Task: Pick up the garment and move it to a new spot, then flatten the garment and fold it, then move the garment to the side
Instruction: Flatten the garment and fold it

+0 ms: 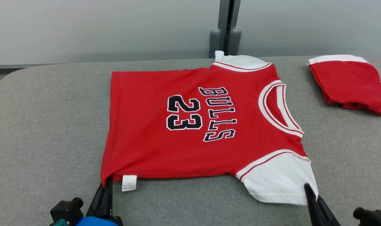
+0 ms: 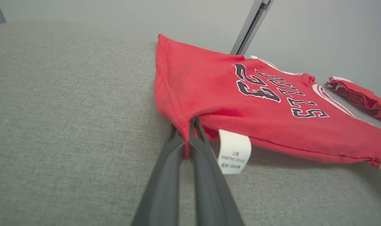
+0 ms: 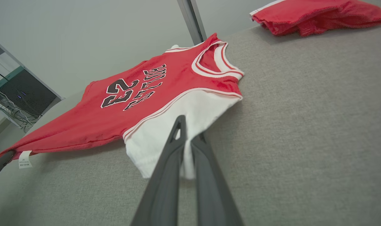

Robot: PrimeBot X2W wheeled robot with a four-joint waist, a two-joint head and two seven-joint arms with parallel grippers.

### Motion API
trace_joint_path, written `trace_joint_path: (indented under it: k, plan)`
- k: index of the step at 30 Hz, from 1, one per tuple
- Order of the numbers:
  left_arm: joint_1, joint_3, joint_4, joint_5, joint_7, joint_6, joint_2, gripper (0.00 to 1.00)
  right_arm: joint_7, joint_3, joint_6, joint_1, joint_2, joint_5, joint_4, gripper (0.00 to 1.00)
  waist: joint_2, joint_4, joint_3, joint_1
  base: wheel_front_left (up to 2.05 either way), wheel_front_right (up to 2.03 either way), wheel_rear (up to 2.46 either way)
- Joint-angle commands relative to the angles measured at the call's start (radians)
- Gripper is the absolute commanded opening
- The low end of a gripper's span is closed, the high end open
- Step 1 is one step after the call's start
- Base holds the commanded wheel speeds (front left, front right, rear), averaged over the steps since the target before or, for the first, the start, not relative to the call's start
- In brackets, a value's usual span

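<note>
The garment (image 1: pixel 193 125) is a red jersey with white sleeves, black "BULLS 23" lettering and a white care tag (image 1: pixel 129 182). It lies spread face up on the grey table (image 1: pixel 46 131), collar toward the right. My left gripper (image 1: pixel 108 180) is shut on the near left hem corner, beside the tag; the left wrist view shows red cloth (image 2: pixel 209 94) pinched between my left gripper's (image 2: pixel 190 121) fingers. My right gripper (image 1: pixel 308 187) is shut on the edge of the near white sleeve (image 1: pixel 278 177), with white cloth (image 3: pixel 165 125) between its fingers at the right gripper (image 3: pixel 187 128).
A second red garment (image 1: pixel 350 83), folded, lies at the table's far right. Grey wall panels with a vertical post (image 1: pixel 225 28) stand behind the table. Bare grey table surface stretches to the left of the jersey and along the near edge.
</note>
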State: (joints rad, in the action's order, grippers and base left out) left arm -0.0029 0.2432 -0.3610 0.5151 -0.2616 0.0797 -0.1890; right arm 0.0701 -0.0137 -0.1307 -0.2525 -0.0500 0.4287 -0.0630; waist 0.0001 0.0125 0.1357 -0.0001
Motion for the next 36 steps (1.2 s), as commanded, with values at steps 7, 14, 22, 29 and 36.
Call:
trace_joint_path:
  k: [7,14,22,29,36]
  plan:
    - [-0.059,0.021,-0.02,-0.024,-0.004,0.004,-0.006,0.0,-0.016,0.004,0.0,0.133,-0.001,-0.034,0.024,0.0,-0.0001,-0.006,0.006,0.0001,0.0,0.0,0.0]
    - [-0.125,0.048,-0.041,-0.041,0.0,0.013,-0.015,0.0,-0.026,0.014,0.0,0.301,-0.013,-0.075,0.09,0.0,-0.0001,0.003,0.033,0.0001,0.0,0.0,0.0]
    - [-0.211,0.066,-0.064,-0.048,0.007,0.024,-0.036,0.0,-0.023,0.01,0.0,0.542,-0.064,-0.096,0.241,0.0,-0.0001,0.014,0.091,0.0001,0.0,0.0,0.0]
    - [-0.28,0.088,-0.089,-0.052,0.009,0.036,-0.043,0.0,0.005,-0.004,0.0,0.749,-0.084,-0.115,0.439,0.0,-0.0001,0.036,0.138,0.0001,0.0,0.0,0.0]
    - [-0.361,0.114,-0.13,-0.048,0.01,0.043,-0.048,0.0,0.046,-0.005,0.0,0.916,-0.088,-0.136,0.637,0.0,-0.0001,0.055,0.182,0.0001,0.0,0.0,0.0]
